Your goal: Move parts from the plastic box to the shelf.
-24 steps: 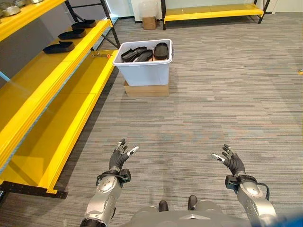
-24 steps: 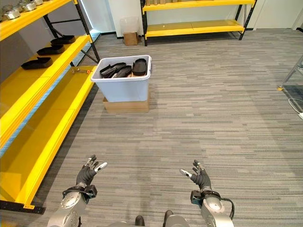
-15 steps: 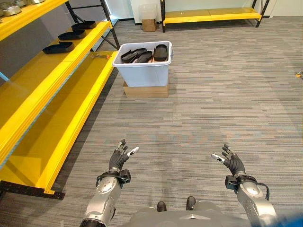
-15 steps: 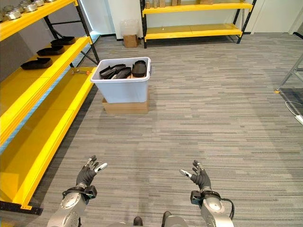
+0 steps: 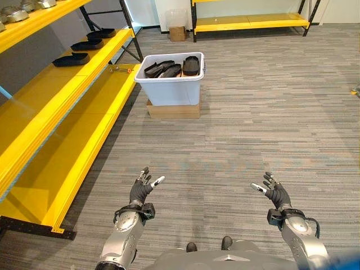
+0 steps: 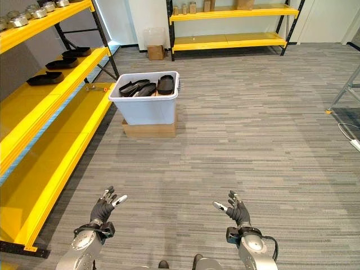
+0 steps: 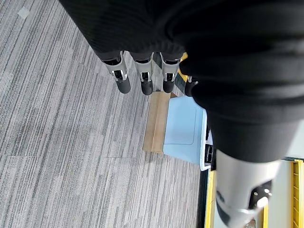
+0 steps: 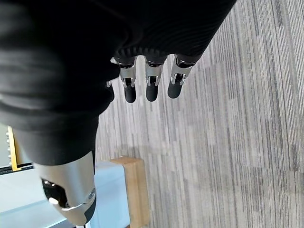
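Note:
A pale blue plastic box (image 5: 171, 87) stands on a flat cardboard box (image 5: 172, 109) on the floor well ahead of me, holding several black parts (image 5: 169, 67). The yellow shelf (image 5: 67, 84) runs along my left, with three black parts (image 5: 71, 58) lying on its middle level. My left hand (image 5: 140, 189) and right hand (image 5: 274, 192) hover well above the carpet close to me, both open and empty, far short of the box. The box also shows past the left hand's fingers (image 7: 144, 78) as a pale blue box (image 7: 183, 135).
Metal parts (image 6: 22, 18) sit on the shelf's top level. A second yellow shelf (image 6: 230, 40) stands along the far wall, with a small cardboard box (image 6: 155, 52) beside it. A metal frame leg (image 6: 340, 93) is at the far right. Grey carpet lies between me and the box.
The whole picture has shifted slightly downward, so the camera has moved. Both hands hold the same open pose in front of me.

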Motion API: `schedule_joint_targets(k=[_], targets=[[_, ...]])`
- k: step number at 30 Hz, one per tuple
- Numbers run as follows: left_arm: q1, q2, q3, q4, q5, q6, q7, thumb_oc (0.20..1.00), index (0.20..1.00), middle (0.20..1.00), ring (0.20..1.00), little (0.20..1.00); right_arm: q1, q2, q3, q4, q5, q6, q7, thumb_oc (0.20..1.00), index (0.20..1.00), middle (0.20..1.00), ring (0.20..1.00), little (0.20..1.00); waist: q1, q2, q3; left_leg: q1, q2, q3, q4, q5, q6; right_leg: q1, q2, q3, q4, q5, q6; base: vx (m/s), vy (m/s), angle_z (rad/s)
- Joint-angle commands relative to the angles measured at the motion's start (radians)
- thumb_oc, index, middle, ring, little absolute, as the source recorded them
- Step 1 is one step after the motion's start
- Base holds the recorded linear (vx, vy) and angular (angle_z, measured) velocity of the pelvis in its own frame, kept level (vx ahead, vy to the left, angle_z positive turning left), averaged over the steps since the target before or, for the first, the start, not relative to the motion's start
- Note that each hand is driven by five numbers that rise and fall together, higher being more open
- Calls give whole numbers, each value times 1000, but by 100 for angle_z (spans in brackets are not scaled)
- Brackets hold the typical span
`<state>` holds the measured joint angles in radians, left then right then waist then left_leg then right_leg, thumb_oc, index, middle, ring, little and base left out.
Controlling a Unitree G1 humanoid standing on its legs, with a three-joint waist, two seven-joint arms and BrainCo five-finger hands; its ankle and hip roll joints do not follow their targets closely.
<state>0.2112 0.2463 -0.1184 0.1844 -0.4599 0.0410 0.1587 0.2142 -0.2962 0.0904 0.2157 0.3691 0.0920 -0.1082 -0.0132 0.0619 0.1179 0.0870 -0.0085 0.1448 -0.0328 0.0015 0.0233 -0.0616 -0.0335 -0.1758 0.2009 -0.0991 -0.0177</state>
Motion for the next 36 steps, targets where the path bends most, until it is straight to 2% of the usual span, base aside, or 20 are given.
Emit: schedule_joint_targets(k=[1,18,27,29,31,33,34,36], targets=[[-25,46,45,-16,10,-25,1,1000,1000,1000,1000,1000,-40,7,32,3,8,-28,9,1000,1000,1000,1000,1000,-14,-63,30,69,78,4,-54,-59,-75,220,-103,-9,-288,49,149,0,0,0],[-21,47,54,-23,5,-25,0,1000,1000,1000,1000,1000,-46,3,27,1,12,-26,7,1000,1000,1000,1000,1000,-11,-62,36,60,73,0,-54,-60,-71,213,-107,-12,-288,50,151,0,0,0],[-35,56,58,-27,0,-30,11,1000,1000,1000,1000,1000,-70,3,29,9,16,-26,4,1000,1000,1000,1000,1000,-1,-69,37,45,49,-11,-53,-64,-47,204,-130,-11,-276,62,164,9,47,1],[-44,59,57,-28,-3,-32,14,1000,1000,1000,1000,1000,-76,6,28,14,18,-27,5,1000,1000,1000,1000,1000,3,-70,41,35,36,-16,-40,-72,-34,185,-146,-8,-248,62,171,-21,125,1],[-56,63,52,-30,-3,-32,19,1000,1000,1000,1000,1000,-79,14,25,13,23,-28,5,1000,1000,1000,1000,1000,2,-60,49,21,12,-27,-26,-81,-7,122,-181,4,-128,56,188,-40,241,1],[-65,65,49,-30,3,-29,19,1000,1000,1000,1000,1000,-76,19,21,9,28,-29,9,1000,1000,1000,1000,1000,-6,-52,65,16,-4,-45,-23,-82,10,49,-204,23,12,93,193,-40,207,7],[-65,65,49,-30,3,-29,19,1000,1000,1000,1000,1000,-76,19,21,9,28,-29,9,1000,1000,1000,1000,1000,-6,-53,64,14,-6,-44,-22,-82,11,44,-206,25,19,90,194,-22,137,12],[-70,70,47,-32,10,-29,19,1000,1000,1000,1000,1000,-71,23,24,8,32,-32,9,1000,1000,1000,1000,1000,-18,-47,86,24,-23,-63,-20,-86,28,-29,-228,51,163,170,183,-20,169,13]])
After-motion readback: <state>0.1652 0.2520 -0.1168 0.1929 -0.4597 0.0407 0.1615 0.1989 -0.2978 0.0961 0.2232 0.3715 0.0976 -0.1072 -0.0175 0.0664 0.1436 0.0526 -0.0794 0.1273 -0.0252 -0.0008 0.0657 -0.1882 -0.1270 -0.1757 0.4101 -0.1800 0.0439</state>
